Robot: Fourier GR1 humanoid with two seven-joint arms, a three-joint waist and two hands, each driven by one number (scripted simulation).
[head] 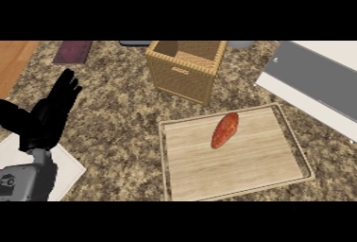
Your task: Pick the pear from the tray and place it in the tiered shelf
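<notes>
Left hand (49, 118) idle, pear (225, 130) untouched on its tray (165, 160).
The hand rests open, fingers straight, holding nothing, well apart from the pear lying flat toward the tray's far side; the white and grey shelf stands just to the right, likely a short carry.

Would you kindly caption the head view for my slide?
Elongated reddish pear on the wooden tray, wicker basket beyond it, left hand open at left.

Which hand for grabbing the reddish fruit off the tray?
Probably right: the fruit lies on the tray, right of centre, but the right hand is out of view. The left hand rests open at the view's left, apart from the tray.
</notes>
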